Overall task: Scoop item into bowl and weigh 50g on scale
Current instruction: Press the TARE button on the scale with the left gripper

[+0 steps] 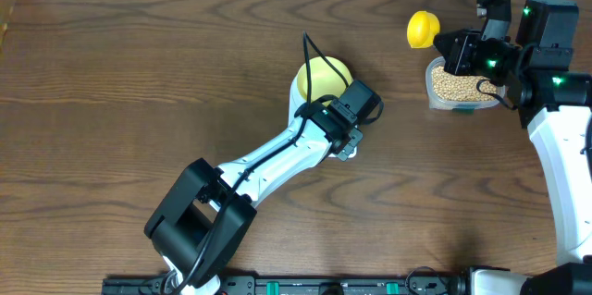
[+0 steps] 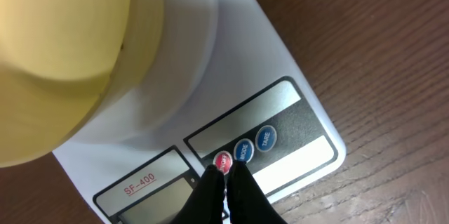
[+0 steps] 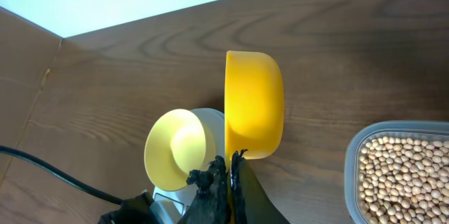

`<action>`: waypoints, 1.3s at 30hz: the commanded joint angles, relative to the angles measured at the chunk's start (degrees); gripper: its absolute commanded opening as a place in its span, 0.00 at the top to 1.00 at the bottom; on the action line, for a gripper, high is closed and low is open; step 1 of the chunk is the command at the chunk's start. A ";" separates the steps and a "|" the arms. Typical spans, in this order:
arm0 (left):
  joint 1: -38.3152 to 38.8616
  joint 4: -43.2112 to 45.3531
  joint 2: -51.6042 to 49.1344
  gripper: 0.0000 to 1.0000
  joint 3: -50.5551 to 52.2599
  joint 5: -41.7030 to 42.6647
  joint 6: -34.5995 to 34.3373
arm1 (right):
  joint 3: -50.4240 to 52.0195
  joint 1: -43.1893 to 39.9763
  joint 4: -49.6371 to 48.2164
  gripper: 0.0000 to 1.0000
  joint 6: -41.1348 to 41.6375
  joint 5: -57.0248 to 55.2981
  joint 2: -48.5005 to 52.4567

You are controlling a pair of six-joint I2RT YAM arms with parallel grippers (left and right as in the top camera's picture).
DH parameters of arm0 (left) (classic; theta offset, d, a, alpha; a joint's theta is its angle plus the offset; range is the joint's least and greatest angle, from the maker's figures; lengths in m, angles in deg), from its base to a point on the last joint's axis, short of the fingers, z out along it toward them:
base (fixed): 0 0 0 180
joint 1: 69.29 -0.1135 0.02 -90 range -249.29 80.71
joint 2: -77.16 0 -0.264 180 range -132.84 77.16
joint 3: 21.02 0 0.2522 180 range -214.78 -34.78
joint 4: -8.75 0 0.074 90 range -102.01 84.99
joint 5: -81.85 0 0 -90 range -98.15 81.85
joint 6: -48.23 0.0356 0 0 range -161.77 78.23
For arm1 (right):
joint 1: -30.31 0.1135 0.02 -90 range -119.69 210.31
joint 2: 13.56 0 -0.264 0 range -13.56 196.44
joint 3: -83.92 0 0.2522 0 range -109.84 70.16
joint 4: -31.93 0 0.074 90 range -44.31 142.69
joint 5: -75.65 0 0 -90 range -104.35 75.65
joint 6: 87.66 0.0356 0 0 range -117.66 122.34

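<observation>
- Dark wood-grain table (image 1: 111, 101), smooth, matte.
- Closest in, left gripper (image 2: 226, 175), fingers pressed together, tips on the red button (image 2: 223, 161) of the scale (image 2: 280, 76): glossy hard white plastic.
- Pale bowl (image 2: 63, 55) sits on the scale; looks light and rigid.
- Right of the scale, right gripper (image 3: 228, 164) pinches a yellow scoop (image 3: 254, 104).
- Farthest from the scale, beans (image 3: 400, 175) in a clear tub (image 3: 351, 168): small, hard, likely to roll. Scoop them, don't pinch.

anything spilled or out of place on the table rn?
Nothing stands out. Beans all sit inside the clear tub, none loose on the table. Bowl sits upright on the scale. Left gripper, shut, points at the red button; right gripper holds the yellow scoop.
</observation>
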 commanded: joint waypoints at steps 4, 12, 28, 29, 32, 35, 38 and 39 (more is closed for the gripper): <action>-0.04 0.13 -2.64 0.92 0.52 -0.94 0.83 | -1.05 0.13 0.11 0.99 -1.51 0.00 -0.26; -0.07 1.66 -4.50 0.92 0.52 -0.96 2.32 | -1.05 0.09 0.24 0.99 -1.90 -0.02 -0.26; -0.09 2.01 -4.50 0.92 1.16 -3.52 2.27 | -1.05 0.09 0.42 0.99 -2.16 -0.02 -0.26; -0.11 1.99 -4.50 0.92 1.18 -3.52 2.27 | -1.05 0.09 0.44 0.99 -2.16 -0.02 -0.26; -0.11 1.95 -4.50 0.92 1.38 -3.52 2.27 | -1.05 0.09 0.44 0.99 -2.16 -0.02 -0.26; -0.09 1.84 -4.50 0.92 1.38 -3.50 1.77 | -1.05 0.09 0.35 0.99 -2.14 -0.02 -0.26; -0.09 1.79 -4.50 0.92 1.38 -3.50 1.66 | -1.05 0.09 0.33 0.99 -2.16 -0.02 -0.26; -0.09 1.79 -4.50 0.92 1.38 -3.50 1.66 | -1.05 0.09 0.33 0.99 -2.16 -0.02 -0.26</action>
